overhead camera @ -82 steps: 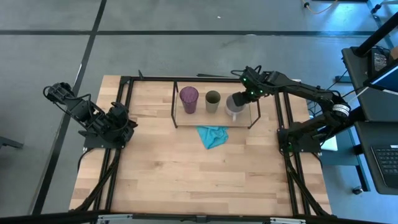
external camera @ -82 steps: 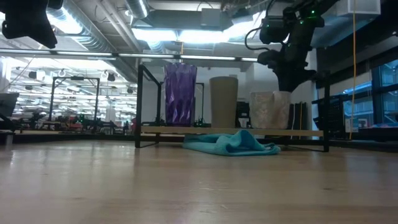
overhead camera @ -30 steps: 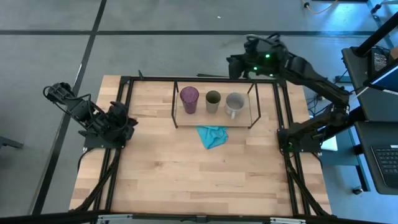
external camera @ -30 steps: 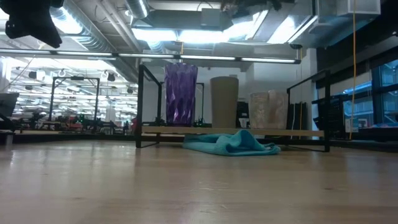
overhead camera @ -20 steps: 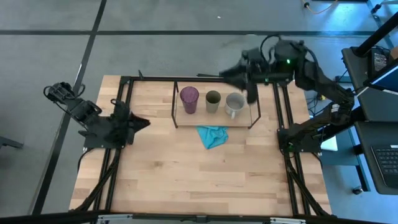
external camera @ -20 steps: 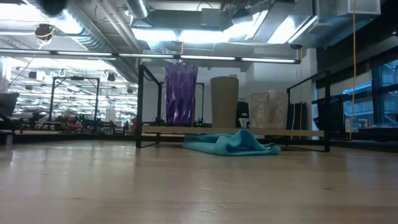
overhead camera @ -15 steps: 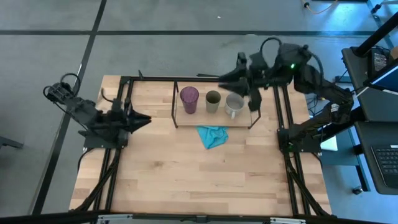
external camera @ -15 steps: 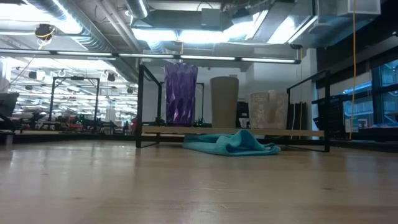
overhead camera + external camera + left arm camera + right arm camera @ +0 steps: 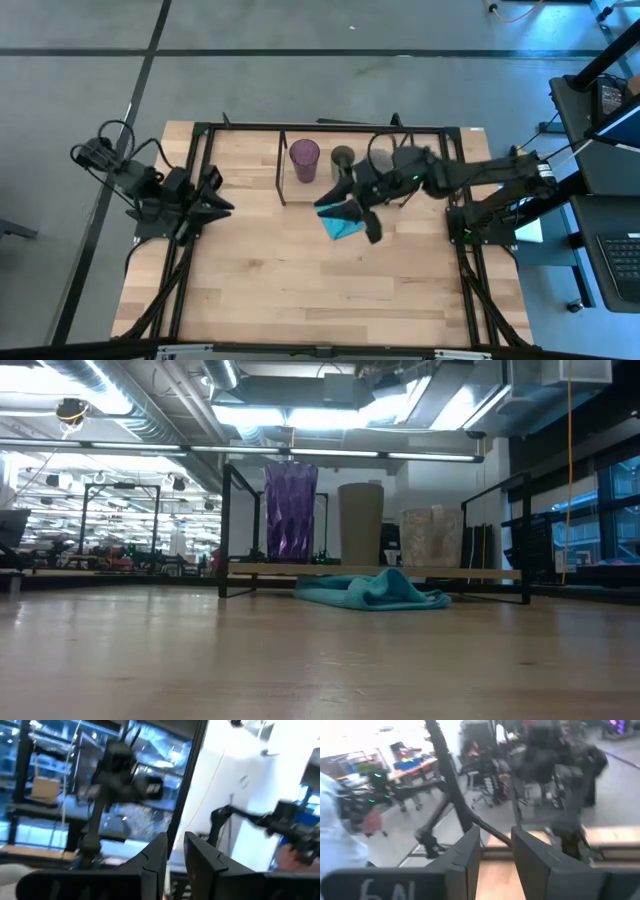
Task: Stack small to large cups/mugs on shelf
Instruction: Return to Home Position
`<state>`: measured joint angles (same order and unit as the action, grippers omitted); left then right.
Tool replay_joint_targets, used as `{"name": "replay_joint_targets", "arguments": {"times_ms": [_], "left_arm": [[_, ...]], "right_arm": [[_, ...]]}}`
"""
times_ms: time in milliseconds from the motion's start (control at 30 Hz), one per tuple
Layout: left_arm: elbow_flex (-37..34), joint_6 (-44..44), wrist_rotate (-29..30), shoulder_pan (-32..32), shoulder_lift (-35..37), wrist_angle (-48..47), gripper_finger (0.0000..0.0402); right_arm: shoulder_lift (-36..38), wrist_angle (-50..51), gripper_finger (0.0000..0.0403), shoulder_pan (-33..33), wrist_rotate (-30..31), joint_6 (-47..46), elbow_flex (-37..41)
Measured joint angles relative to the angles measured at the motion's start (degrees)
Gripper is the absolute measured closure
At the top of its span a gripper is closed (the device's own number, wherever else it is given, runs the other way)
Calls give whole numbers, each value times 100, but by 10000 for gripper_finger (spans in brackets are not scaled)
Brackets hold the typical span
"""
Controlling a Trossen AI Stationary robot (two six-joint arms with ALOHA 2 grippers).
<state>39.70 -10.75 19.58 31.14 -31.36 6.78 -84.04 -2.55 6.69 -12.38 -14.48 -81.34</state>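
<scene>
Three vessels stand in a row on the shelf's wooden board (image 9: 480,571). They are the purple tumbler (image 9: 290,510), the olive-green cup (image 9: 360,523) and the grey mug (image 9: 433,537). From above I see the tumbler (image 9: 304,160) and part of the olive cup (image 9: 343,155); my right arm hides part of the mug. My right gripper (image 9: 357,207) hovers high over the shelf's near edge and the teal cloth, open and empty; its wrist view (image 9: 496,850) shows the gap. My left gripper (image 9: 213,191) is raised at the table's left, slightly open and empty, as its wrist view (image 9: 176,852) shows.
A teal cloth (image 9: 338,222) lies crumpled on the table just in front of the shelf, and also shows in the low view (image 9: 372,592). The shelf's black wire frame (image 9: 281,165) stands up around the cups. The near half of the wooden table (image 9: 320,290) is bare wood.
My right arm has swung up from the mug at the right of the shelf toward the near left, and now reaches over the mug and the cloth. My left gripper has risen out of the low view and turned toward the table's right. The three cups have stayed in place.
</scene>
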Motion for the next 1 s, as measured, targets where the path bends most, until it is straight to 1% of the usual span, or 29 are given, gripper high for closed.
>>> {"name": "replay_joint_targets", "arguments": {"times_ms": [67,200,300,400,533,667,733,767,833,933,1000], "left_arm": [[-343,-94,-106,0,176,293,342],[-825,-216,-226,0,675,251,342],[-909,126,-234,0,1215,124,342],[-913,437,-91,0,1838,-427,342],[-918,675,463,0,2597,-1125,342],[-920,704,1546,0,3132,-1852,342],[-837,702,2060,0,3106,-2082,342],[-793,690,2152,-2,3112,-2195,342],[-749,684,2282,0,3116,-2137,342],[-758,688,2795,-1,3113,-2194,342],[-756,713,2934,-1,3117,-2159,342]], "right_arm": [[8,-487,291,-5,33,-209,512],[313,-1417,291,-91,28,-502,1323],[693,-1453,291,-203,44,-635,1795],[1188,-1407,291,-339,152,-610,2260],[1942,-1463,291,-558,270,-612,2859],[2600,-1422,291,-800,297,-634,3361],[2934,-1444,291,-945,379,-636,3595],[3079,-1411,291,-1019,490,-650,3717],[3341,-1375,291,-1165,668,-716,3964],[3758,-1401,291,-1428,681,-779,4305],[4024,-1401,291,-1588,678,-791,4549]]}}
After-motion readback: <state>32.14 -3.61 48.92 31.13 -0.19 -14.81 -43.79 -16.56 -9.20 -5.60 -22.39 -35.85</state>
